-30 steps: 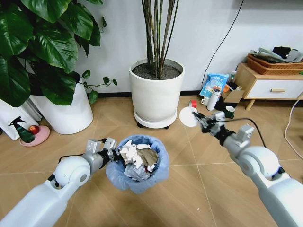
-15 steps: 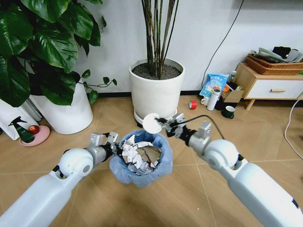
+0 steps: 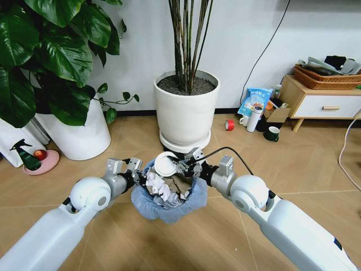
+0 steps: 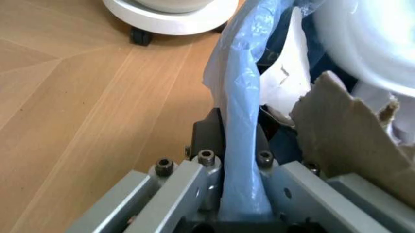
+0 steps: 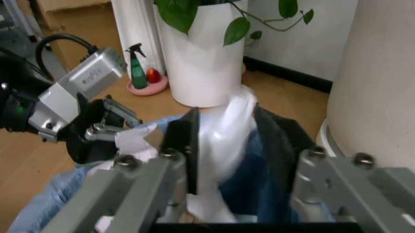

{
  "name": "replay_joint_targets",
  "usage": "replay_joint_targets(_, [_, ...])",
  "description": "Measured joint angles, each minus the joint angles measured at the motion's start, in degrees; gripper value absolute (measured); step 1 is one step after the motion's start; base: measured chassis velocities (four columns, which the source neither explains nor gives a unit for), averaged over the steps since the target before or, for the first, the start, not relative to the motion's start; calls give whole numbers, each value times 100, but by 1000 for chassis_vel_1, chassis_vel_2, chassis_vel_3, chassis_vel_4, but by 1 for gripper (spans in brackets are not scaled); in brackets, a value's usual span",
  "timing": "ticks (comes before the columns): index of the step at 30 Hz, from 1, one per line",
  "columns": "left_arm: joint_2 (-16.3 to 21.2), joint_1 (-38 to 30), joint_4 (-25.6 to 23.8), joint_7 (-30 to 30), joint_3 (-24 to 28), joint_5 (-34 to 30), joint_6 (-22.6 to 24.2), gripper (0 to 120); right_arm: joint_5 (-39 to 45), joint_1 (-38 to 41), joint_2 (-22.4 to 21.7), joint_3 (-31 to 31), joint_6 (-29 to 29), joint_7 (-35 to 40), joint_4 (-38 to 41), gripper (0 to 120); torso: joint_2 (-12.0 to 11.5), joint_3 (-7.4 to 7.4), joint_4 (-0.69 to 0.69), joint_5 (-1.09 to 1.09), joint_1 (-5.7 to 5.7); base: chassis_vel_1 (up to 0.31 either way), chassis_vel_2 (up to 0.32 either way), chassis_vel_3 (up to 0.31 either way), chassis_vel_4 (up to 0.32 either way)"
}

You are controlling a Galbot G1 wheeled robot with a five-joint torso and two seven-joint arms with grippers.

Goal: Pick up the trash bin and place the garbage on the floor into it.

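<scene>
Left gripper clamped on trash bin (rim), right gripper opening at white disc

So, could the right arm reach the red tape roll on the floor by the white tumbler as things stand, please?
Probably not right away: the right gripper is opening at the white disc over the trash bin. The red tape roll lies unobstructed on open floor.

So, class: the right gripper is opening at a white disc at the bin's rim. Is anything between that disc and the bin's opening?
Nothing visible blocks it. The right gripper is opening at the white disc right above the trash bin, which the left gripper holds by its rim; the bin is already heaped with paper.
</scene>
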Motion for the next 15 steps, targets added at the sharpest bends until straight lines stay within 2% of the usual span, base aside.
replay_joint_targets(1, [6,14,-1,0,-6,2,0,0,-14,-37,-2,9,2,5,-17,42,0,0,0,0,0,0,0,0,0])
replay_joint_targets(4, [14,29,-15,0,-10,4,0,0,-21,-92,-4,49,3,11,-23,49,0,0,0,0,0,0,0,0,0])
replay_joint_targets(5, [19,36,-23,0,-14,8,0,0,-24,-137,-10,70,8,12,-20,56,0,0,0,1,0,0,0,0,0])
replay_joint_targets(7, [19,38,-26,1,-15,10,0,0,-26,-160,-14,79,9,13,-15,57,0,0,0,1,0,0,0,0,0])
replay_joint_targets(9, [18,38,-38,0,-16,11,0,0,-44,-229,-25,132,19,13,10,70,0,0,0,1,0,0,0,0,0])
replay_joint_targets(11, [17,38,-41,-1,-16,12,0,0,-54,-253,-31,158,29,13,22,74,0,0,0,1,0,0,0,0,0])
replay_joint_targets(13, [12,37,-47,-6,-18,15,0,0,-61,-310,-52,257,45,14,79,86,0,0,0,1,0,0,0,0,0])
replay_joint_targets(15, [9,41,-47,-10,-23,23,0,0,-60,-339,-55,320,47,14,105,88,0,0,0,1,0,0,0,0,0])
